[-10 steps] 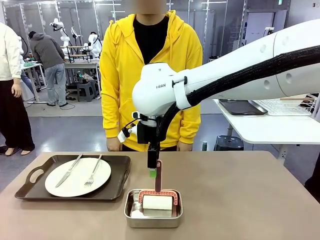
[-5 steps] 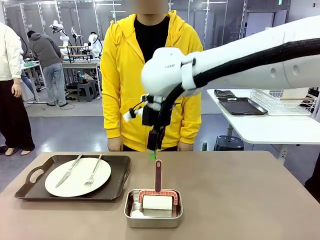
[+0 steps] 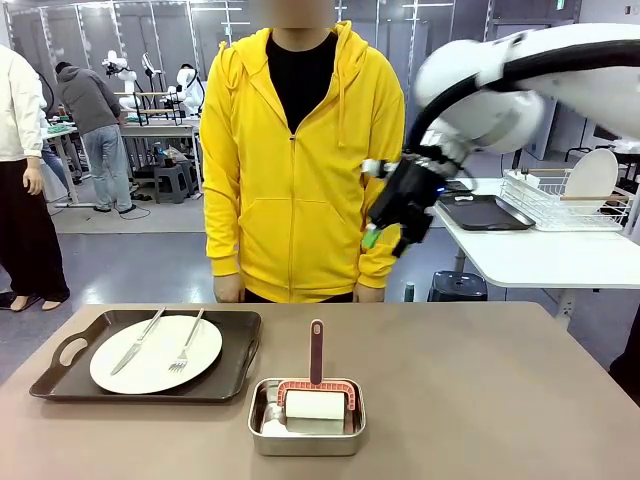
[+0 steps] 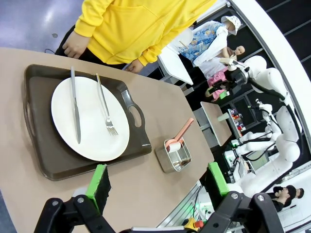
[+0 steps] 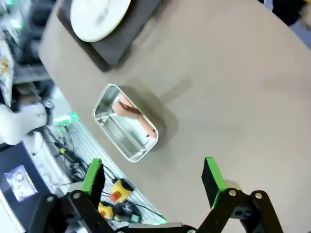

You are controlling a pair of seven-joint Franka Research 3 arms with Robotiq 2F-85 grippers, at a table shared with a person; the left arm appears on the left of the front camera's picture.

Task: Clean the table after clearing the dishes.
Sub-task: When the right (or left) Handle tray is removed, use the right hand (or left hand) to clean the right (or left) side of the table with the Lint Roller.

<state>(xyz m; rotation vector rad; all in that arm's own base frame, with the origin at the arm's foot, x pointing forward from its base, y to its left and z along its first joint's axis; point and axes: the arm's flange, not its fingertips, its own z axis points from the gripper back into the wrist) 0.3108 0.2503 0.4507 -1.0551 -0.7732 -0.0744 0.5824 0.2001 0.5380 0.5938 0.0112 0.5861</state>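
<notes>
A white plate point(image 3: 155, 353) with knife point(image 3: 137, 342) and fork point(image 3: 186, 345) sits on a dark tray point(image 3: 245, 330) at the lower left of the grey-brown worktop point(image 3: 500, 400). A second tray point(image 3: 485, 212) lies on the white side table point(image 3: 540, 255) at far right, so clearing looks half done and wiping not begun; the pink-handled scrubber point(image 3: 316, 350) stands in the steel tin point(image 3: 305, 442) at lower centre. The right end effector point(image 3: 388, 238) hangs at upper right and the left end effector point(image 4: 158, 179) is at the bottom of its wrist view, both spread wide and empty; no writing can be read.
</notes>
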